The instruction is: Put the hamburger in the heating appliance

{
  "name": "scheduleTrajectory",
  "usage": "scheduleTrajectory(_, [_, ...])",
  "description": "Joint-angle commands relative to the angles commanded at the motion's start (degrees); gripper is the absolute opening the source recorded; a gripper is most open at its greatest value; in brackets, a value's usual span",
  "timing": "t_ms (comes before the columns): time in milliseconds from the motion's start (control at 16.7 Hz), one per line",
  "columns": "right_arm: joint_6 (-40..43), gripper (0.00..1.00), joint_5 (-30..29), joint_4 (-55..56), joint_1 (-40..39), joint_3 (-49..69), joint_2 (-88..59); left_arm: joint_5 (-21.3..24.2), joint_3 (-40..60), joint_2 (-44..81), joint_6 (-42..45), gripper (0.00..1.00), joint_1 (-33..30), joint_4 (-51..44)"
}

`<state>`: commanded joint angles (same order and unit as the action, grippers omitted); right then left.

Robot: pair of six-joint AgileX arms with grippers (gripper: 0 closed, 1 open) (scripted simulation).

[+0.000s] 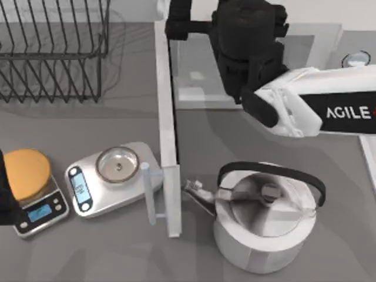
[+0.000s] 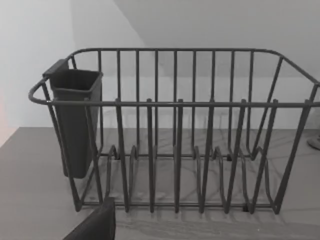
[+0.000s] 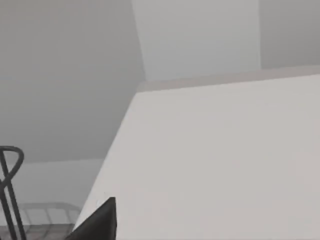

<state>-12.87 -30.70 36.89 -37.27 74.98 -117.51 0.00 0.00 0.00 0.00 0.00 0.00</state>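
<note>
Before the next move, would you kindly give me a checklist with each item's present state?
1. Microwave door swung open: ok.
2. Right gripper above the microwave's top: ok.
3. Hamburger held: not yet; placed: cannot tell.
4. Kettle spout apart from the open door: cannot tell, as they are very close.
5. Left arm parked at the table's left edge, beside the scale that bears the orange dome: ok.
</note>
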Motion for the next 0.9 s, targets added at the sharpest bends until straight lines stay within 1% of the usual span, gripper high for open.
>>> scheduleTrajectory(120, [-0.22, 1.00, -1.45, 2.10, -0.56, -4.59, 2.86, 0.00, 0.00, 0.00, 0.00, 1.00, 0.00, 0.00])
scheduleTrajectory(240, [-0.32, 1.00, -2.19, 3.12, -0.82, -6.68, 4.29, 0.00, 0.00, 0.00, 0.00, 1.00, 0.00, 0.00])
scheduleTrajectory(540, [-0.30, 1.00, -2.13, 2.91, -0.50, -6.49, 4.22, 0.00, 0.00, 0.00, 0.00, 1.00, 0.00, 0.00])
scheduleTrajectory(720, [-0.09, 1.00, -2.01, -0.52, -0.58, -3.89, 5.60, 0.00, 0.00, 0.00, 0.00, 1.00, 0.00, 0.00])
scheduleTrajectory(900, [0.05, 1.00, -1.92, -7.00, -0.61, -0.41, 7.48, 0.00, 0.00, 0.00, 0.00, 1.00, 0.00, 0.00])
